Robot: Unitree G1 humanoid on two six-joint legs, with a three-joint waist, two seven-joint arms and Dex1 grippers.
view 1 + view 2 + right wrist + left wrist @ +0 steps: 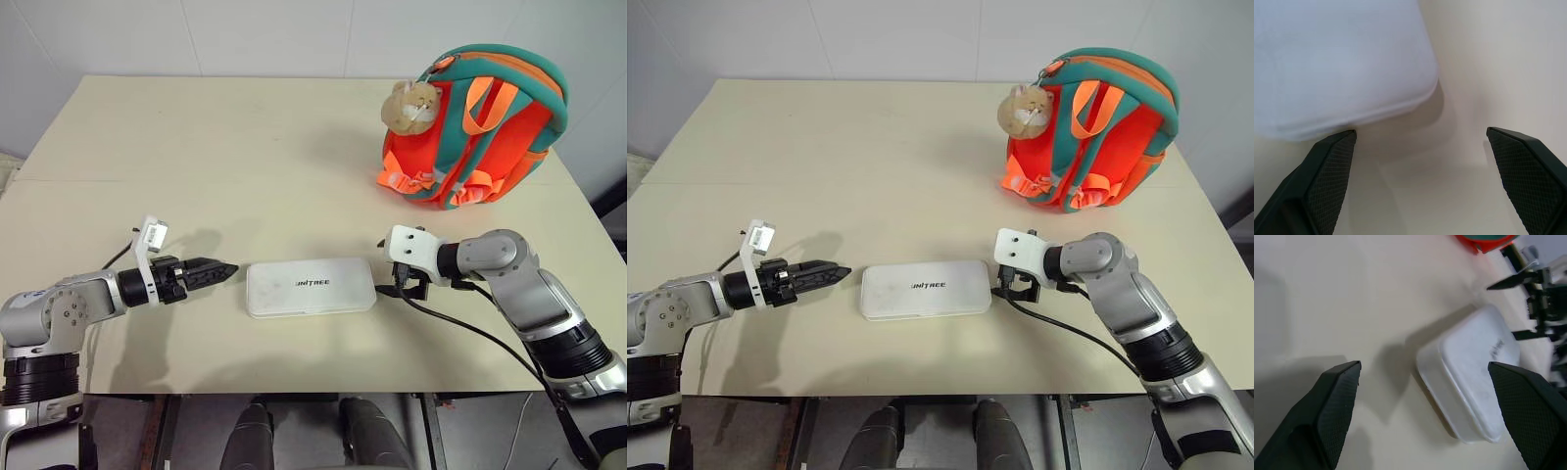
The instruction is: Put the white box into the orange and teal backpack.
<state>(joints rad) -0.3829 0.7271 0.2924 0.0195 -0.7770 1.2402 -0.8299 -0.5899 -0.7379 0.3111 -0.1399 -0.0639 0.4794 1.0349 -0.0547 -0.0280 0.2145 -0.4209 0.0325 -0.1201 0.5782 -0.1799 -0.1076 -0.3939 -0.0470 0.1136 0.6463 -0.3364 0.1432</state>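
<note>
From the head cam, I've got the white box (310, 287) lying flat on the table (216, 166), the left gripper (217, 271) and right gripper (404, 284) at its two ends, probably to pinch it lengthwise. The orange and teal backpack (473, 127) stands well apart. On both wrist cams the jaws are wide open, holding nothing.

Robot test lab or bare workroom being suggested: plain beige table (245, 157) being backed by blank white wall (294, 34) across frame top.
</note>
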